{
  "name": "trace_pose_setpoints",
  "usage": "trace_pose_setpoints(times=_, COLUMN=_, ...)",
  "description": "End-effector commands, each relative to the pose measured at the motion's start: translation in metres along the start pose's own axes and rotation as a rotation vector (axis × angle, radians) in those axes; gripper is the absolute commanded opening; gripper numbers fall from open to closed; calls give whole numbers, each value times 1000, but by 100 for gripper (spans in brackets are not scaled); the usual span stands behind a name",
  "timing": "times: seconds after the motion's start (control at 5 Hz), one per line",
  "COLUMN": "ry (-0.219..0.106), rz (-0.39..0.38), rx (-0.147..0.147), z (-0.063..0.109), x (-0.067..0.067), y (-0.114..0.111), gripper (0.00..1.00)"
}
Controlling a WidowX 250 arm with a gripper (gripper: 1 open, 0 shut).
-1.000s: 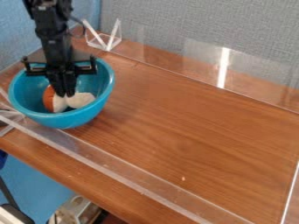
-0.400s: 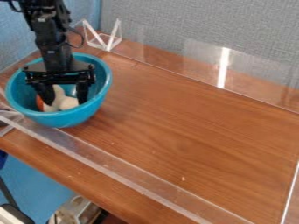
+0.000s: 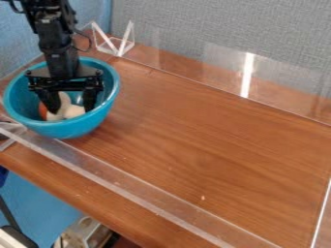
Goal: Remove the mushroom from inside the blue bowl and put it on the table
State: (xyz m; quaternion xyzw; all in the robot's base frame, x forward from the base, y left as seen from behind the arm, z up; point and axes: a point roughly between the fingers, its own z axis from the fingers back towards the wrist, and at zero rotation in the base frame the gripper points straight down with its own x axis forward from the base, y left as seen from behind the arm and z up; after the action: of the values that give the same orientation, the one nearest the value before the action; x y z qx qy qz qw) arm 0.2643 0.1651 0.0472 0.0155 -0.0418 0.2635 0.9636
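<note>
The blue bowl [image 3: 29,118] sits at the table's left end, against the clear acrylic wall. Inside it lies the mushroom [image 3: 70,112], its cream stem showing to the right of an orange bit of cap. My gripper [image 3: 65,97] reaches straight down into the bowl from above. Its black fingers are spread open, one on each side of the mushroom, and they hold nothing. The arm hides part of the bowl's far rim and some of the mushroom.
The brown wood-grain table [image 3: 207,136] stretches to the right of the bowl. Low clear acrylic walls [image 3: 155,199] run along its edges. A small white wire stand [image 3: 116,41] sits behind the far wall.
The gripper has gone from nearly shut to wide open inside the bowl. It has shifted slightly left and lower, and its fingers now straddle the mushroom.
</note>
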Motion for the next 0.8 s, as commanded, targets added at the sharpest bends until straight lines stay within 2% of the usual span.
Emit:
trace_pose_setpoints(times=0.0, ry=-15, rz=-2, rx=-1, z=4, x=5, y=5, gripper=100)
trace_pose_setpoints(times=0.6, ry=-1, rz=-40, rx=-11, z=2, x=6, y=-1, gripper=100)
